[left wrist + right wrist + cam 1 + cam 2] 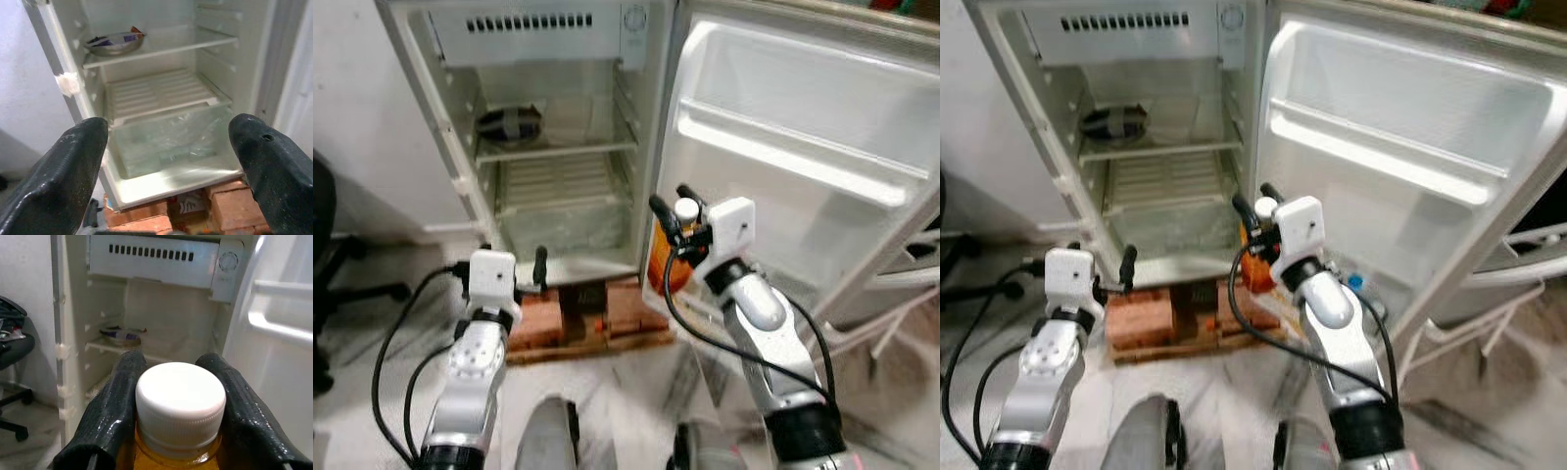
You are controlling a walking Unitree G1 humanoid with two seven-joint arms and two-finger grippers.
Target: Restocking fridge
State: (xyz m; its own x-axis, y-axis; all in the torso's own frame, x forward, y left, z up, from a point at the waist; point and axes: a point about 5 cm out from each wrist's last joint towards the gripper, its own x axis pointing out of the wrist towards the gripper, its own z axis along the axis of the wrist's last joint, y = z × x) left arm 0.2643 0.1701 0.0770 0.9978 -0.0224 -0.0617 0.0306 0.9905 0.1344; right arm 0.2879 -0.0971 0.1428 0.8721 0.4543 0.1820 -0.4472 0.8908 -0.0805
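A bottle of orange juice (664,266) with a white cap (180,399) hangs upright in my right gripper (672,203), which is shut on its neck just below the cap. The bottle is low down, between the fridge's right front edge and the open door (803,117). The small white fridge (558,176) stands open. My left gripper (168,129) is open and holds nothing, level with the fridge's bottom lip and facing the clear crisper drawer (166,142).
A metal bowl (115,43) sits on the fridge's upper shelf. The door's shelf rail (793,157) holds nothing. The fridge rests on bricks (626,313). A black office chair (328,255) is at the left, a white rack (901,294) at the right.
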